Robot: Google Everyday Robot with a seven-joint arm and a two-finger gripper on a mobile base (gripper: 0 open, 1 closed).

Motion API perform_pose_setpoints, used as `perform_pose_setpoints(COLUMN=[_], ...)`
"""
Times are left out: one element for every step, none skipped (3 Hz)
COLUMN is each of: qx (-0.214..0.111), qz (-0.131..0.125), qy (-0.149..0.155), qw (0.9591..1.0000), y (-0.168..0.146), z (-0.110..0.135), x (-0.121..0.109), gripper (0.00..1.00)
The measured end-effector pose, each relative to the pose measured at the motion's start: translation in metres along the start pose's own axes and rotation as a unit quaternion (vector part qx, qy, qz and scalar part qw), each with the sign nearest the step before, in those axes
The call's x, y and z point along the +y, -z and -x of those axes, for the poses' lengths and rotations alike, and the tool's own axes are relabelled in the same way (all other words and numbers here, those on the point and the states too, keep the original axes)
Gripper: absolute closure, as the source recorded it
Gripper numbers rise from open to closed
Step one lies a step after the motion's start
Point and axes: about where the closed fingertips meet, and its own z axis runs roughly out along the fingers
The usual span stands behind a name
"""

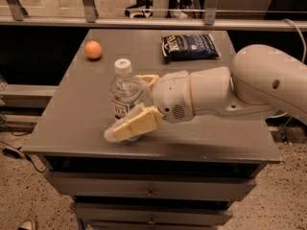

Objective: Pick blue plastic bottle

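Note:
The blue plastic bottle (125, 91) stands upright on the grey table (220, 140), left of its middle. It is clear, with a white cap and a blue-and-white label. My gripper (127, 108) reaches in from the right and is open around the bottle. The near finger (134, 124) crosses in front of the bottle's lower part. The far finger (147, 78) shows behind the bottle's right shoulder. The bottle's base is hidden by the near finger.
An orange (93, 49) lies at the back left of the table. A dark blue snack bag (188, 47) lies at the back right. A metal railing (153, 23) runs behind the table. Drawers (151, 191) sit below the front edge.

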Motion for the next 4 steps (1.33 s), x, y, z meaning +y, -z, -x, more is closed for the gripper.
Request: perform_pose_setpoints(qx=[-0.007, -0.009, -0.014, -0.028], qz=[-0.001, -0.004, -0.024, -0.060], qy=[-0.012, -0.017, -0.006, 0.017], qw=[0.9999, 0.9998, 0.9996, 0.9977], y=[-0.007, -0.008, 0.012, 0.047], z=[-0.003, -0.004, 0.009, 0.031], x=[0.001, 0.001, -0.024, -0.061], gripper=[0.46, 0.70, 0.99, 1.00])
